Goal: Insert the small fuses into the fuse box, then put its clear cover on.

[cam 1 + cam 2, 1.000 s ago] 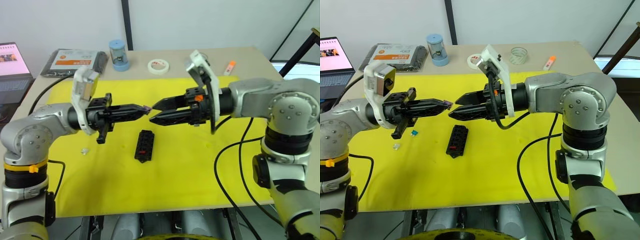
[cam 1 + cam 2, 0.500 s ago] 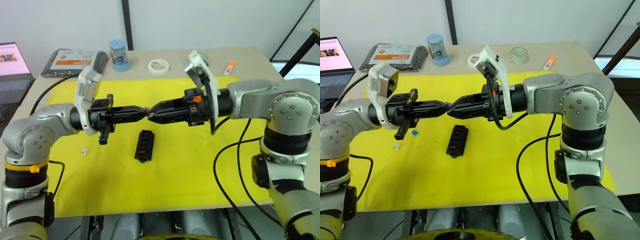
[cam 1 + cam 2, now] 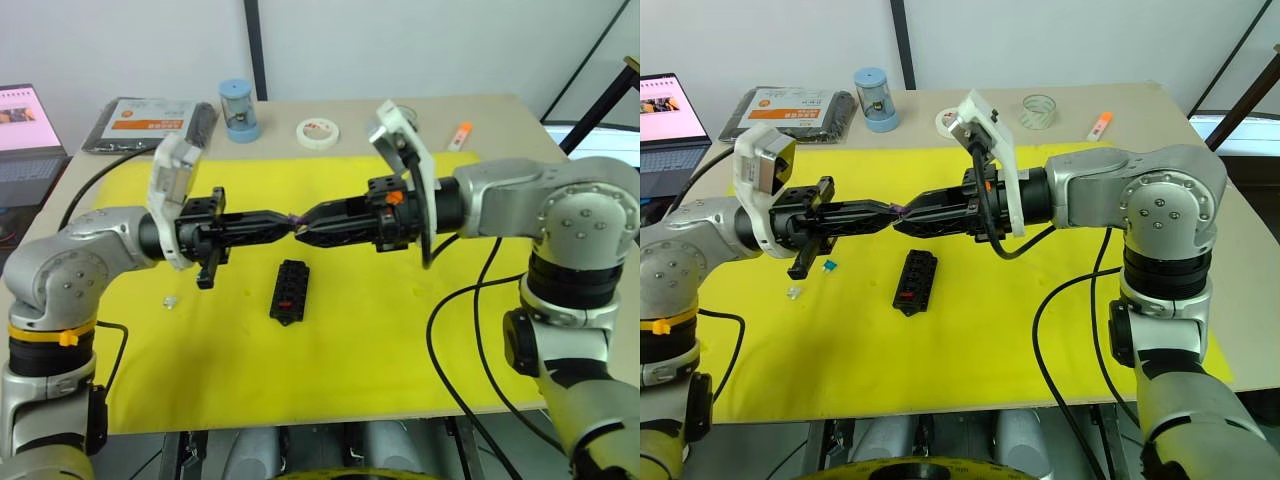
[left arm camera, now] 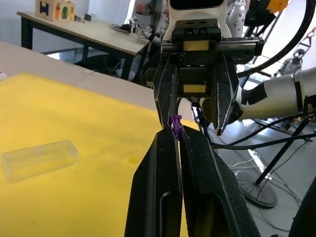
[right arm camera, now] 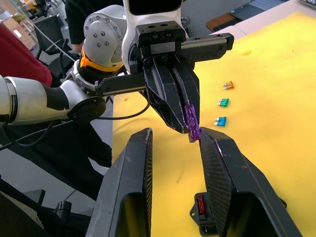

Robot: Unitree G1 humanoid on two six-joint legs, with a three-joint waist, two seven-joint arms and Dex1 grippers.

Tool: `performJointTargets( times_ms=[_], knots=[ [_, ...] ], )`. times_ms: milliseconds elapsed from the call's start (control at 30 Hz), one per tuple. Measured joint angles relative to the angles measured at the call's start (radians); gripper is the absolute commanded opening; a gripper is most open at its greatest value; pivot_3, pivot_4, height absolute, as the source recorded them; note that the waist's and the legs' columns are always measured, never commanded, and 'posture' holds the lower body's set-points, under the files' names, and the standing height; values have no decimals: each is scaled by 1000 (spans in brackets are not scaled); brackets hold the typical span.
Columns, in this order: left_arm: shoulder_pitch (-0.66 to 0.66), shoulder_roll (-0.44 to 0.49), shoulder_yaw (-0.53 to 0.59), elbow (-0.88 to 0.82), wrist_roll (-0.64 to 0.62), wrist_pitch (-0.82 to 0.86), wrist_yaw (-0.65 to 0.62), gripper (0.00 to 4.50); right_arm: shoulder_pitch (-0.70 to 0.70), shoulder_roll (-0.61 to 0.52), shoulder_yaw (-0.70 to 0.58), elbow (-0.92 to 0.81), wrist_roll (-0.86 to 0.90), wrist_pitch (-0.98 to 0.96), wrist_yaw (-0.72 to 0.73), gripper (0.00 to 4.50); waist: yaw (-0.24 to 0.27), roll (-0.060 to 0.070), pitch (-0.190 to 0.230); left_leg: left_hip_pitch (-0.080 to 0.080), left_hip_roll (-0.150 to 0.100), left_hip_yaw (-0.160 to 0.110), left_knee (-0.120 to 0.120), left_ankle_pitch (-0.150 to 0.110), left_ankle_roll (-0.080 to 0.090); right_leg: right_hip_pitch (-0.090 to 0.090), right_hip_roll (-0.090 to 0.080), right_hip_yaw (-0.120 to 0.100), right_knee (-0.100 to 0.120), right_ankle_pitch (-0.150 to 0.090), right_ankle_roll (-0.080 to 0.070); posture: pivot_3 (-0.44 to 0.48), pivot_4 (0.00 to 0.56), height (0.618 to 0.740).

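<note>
Over the yellow mat [image 3: 350,370] 2 grippers meet tip to tip. The left gripper [image 3: 288,220] is clamped on 1 purple fuse [image 4: 175,121]; the right gripper [image 5: 174,143] stands parted around it. Below them lies 1 fuse box [image 3: 289,292], 1 red fuse [image 5: 201,205] seated. 1 clear cover [image 4: 39,159] and 3 loose fuses [image 5: 222,102] rest apart.

head pair: high, facing forward and down over the yellow mat [image 3: 330,370]
wrist cameras: close, each looking along its own fingers toward the other
shared: purple fuse [image 4: 175,121] at the fingertips
</note>
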Motion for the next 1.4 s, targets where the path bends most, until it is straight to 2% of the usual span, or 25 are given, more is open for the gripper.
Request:
performJointTargets(
  times_ms=[500,567,667,700,1133,1233,1400],
  knots=[
    [11,0,-3,0,0,-4,0,0,0,1,0,2,8,-3,-11,1488,0,0,0,0,0,0,0,0,0,0,0,0,0,0,0,0,150,740],
    [11,0,-3,0,0,-4,1,0,0,1,0,2,8,-3,-12,1122,0,0,0,0,0,0,0,0,0,0,0,0,0,0,0,0,150,740],
    [11,0,-3,-1,-1,-4,-7,0,0,0,0,12,7,-5,-21,200,0,0,0,0,0,0,0,0,0,0,0,0,0,0,0,0,150,740],
    [11,1,-3,0,0,-5,-8,0,0,-2,-1,14,8,-6,-23,33,0,0,0,0,0,0,0,0,0,0,0,0,0,0,0,0,150,740],
    [11,17,-11,-3,11,-14,-8,0,0,-7,14,15,3,-14,-23,33,0,0,0,0,0,-1,0,0,0,0,0,0,-1,0,0,0,150,740],
    [11,43,-39,-4,36,-13,-1,724,0,-24,44,14,-13,-27,-10,0,0,0,0,0,0,0,-1,0,0,0,0,0,-1,0,0,0,150,740],
    [30,115,-53,13,112,-29,-8,2466,-1,-99,140,-21,-92,-128,89,0,0,0,0,0,0,-1,-1,-3,5,0,0,0,-1,0,0,0,150,740]
  ],
)
